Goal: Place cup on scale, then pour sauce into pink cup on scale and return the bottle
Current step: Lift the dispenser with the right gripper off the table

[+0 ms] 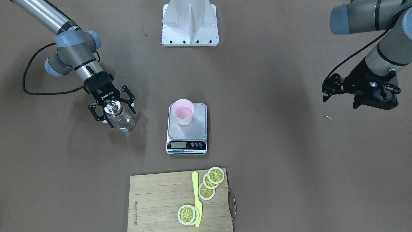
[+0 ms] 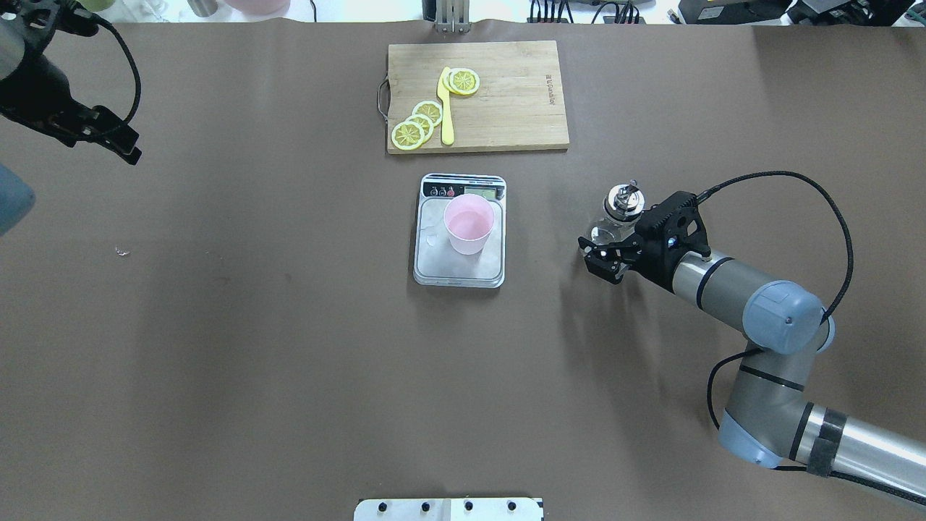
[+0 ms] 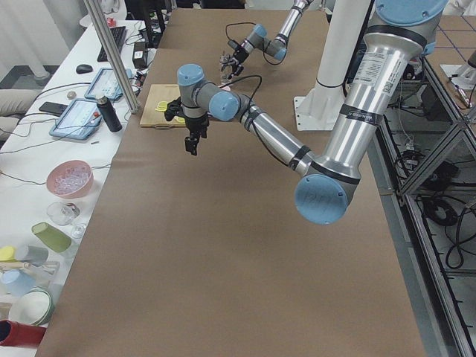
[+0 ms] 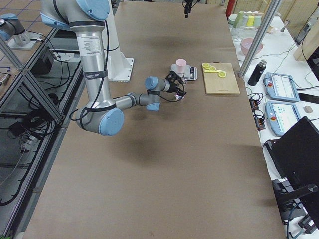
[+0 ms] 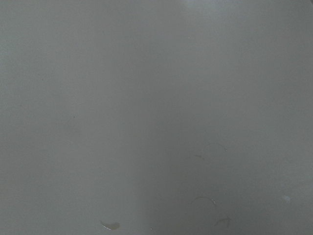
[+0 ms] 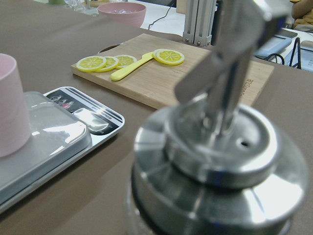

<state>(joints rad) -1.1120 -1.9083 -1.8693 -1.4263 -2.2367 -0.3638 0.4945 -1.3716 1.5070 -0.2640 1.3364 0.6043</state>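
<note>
The pale pink cup [image 1: 182, 112] stands upright on the silver scale [image 1: 199, 129] at mid-table, toward the platform's robot-side half. It also shows from above, cup [image 2: 469, 223] on scale [image 2: 434, 264]. The clear glass bottle [image 1: 122, 120] with its metal pourer cap [image 2: 623, 199] stands on the table beside the scale. My right gripper [image 1: 118, 116] is open, one finger on each side of the bottle's body. The cap [image 6: 220, 166] fills the right wrist view. My left gripper [image 1: 324, 93] hovers open and holds nothing, far off at the other side.
A wooden cutting board [image 1: 154, 199] with lemon slices [image 1: 210, 183] and a yellow knife [image 1: 197, 199] lies beyond the scale on the operators' side. The white robot base [image 1: 190, 22] is at the table's edge. A small scrap [image 1: 327, 117] lies below the left gripper.
</note>
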